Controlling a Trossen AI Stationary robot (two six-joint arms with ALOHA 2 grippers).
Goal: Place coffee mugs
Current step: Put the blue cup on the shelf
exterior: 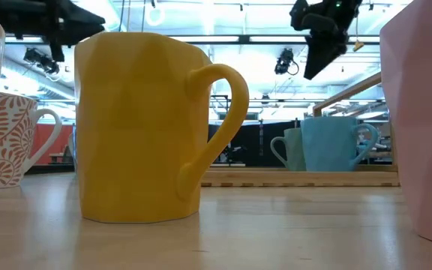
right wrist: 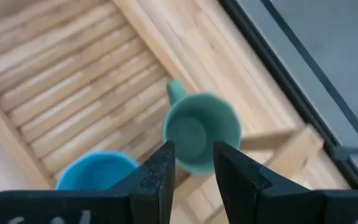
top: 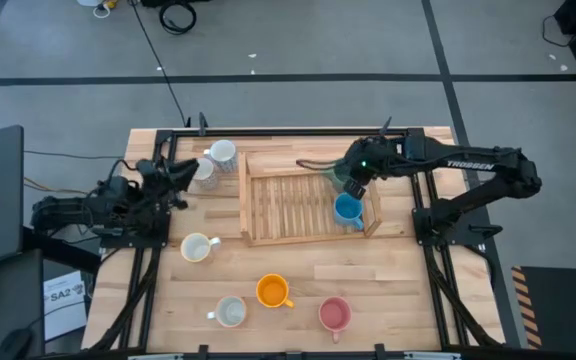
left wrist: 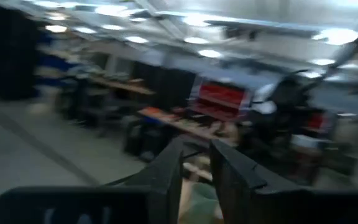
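Right gripper (right wrist: 191, 163) above slatted wooden tray (top: 278, 205), fingers parted, empty. Directly below: green mug (right wrist: 201, 132), round, glossy ceramic, upright; blue mug (right wrist: 95, 171) beside. Left gripper (left wrist: 196, 180): slightly open, empty.

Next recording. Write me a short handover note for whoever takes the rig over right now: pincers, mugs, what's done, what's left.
Right pincer: open, empty, above the green mug in the wooden tray.
Left pincer: at the table's left side by two whitish mugs; slightly open, empty.
Done: green mug and blue mug sit in the tray's right end.
Left: cream mug, orange mug, pink mug, greyish mug and both whitish mugs, all on the table.
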